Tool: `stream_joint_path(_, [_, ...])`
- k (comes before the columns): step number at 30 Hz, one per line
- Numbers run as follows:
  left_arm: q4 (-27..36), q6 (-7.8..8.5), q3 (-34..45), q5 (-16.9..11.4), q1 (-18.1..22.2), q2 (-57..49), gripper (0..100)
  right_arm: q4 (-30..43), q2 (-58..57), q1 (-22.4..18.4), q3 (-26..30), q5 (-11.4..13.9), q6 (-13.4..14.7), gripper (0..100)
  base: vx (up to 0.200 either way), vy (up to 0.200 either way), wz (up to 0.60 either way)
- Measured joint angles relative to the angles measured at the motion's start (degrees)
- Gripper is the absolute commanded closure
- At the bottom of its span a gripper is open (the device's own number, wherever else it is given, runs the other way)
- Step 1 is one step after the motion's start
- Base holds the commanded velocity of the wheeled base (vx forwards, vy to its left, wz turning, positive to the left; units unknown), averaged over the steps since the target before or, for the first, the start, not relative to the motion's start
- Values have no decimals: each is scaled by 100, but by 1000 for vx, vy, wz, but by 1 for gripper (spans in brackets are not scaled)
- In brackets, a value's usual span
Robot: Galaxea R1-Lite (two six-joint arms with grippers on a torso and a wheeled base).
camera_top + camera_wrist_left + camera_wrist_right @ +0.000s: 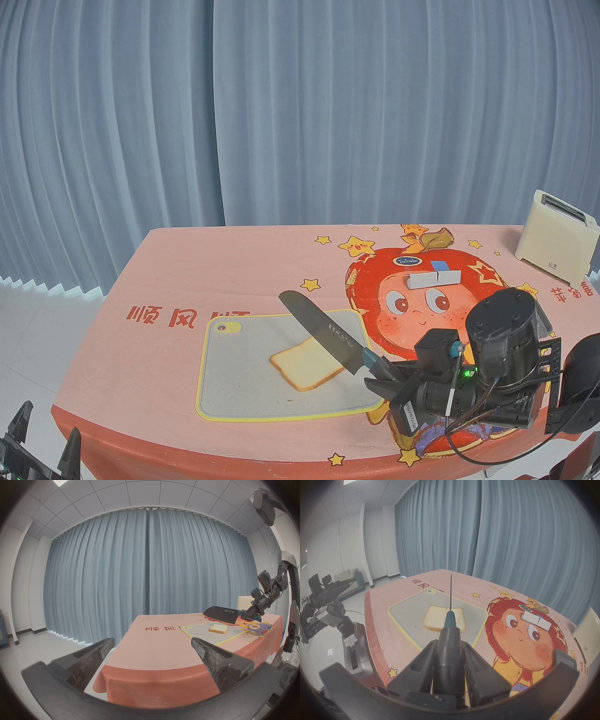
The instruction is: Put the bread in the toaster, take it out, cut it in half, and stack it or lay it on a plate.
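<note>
A slice of bread lies flat on the grey cutting board with a yellow rim. My right gripper is shut on the handle of a dark knife, whose blade hangs edge down above the middle of the slice, not touching it. The cream toaster stands at the table's far right corner. My left gripper is open and holds nothing, low off the table's front left corner.
The table wears a pink cloth with a cartoon print. Two small white blocks and a small blue piece lie on the print behind the board. Grey curtains hang behind the table.
</note>
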Motion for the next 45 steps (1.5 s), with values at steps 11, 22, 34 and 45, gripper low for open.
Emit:
stream_joint_path(11, [-27, -51, 0, 61, -1, -5, 100, 606, -140, 305, -324, -66, -30, 100, 0, 0, 0])
stream_joint_path(22, [-18, 88, 0, 16, 2, -7, 100, 608, -179, 350, -273, -137, -5, 100, 0, 0, 0])
stream_joint_path(34, [-1841, -146, -568, -238, 15, 364, 100, 611, -193, 328, -188, -208, 2, 100, 0, 0, 0])
stream_joint_path(45, [-2128, 116, -2131, -1075, -87, 2834, 100, 613, -206, 302, -118, -227, 6, 100, 0, 0, 0])
